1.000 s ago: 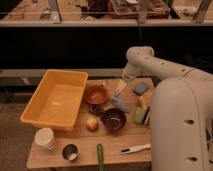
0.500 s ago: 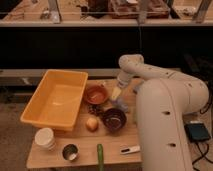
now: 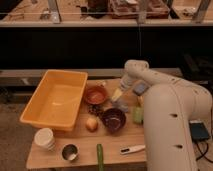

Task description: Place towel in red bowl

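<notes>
The gripper (image 3: 117,95) is positioned low over the bench (image 3: 112,142), just beside the rim of the red bowl (image 3: 95,95). The towel (image 3: 123,105), seen as a pale patch, is located on the bench under the gripper, near the purple bowl (image 3: 114,120). Whether the gripper is released or clenched cannot be told.

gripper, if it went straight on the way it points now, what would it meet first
Likely the towel: the gripper points nearly straight down at it, though depth is unclear.
</notes>
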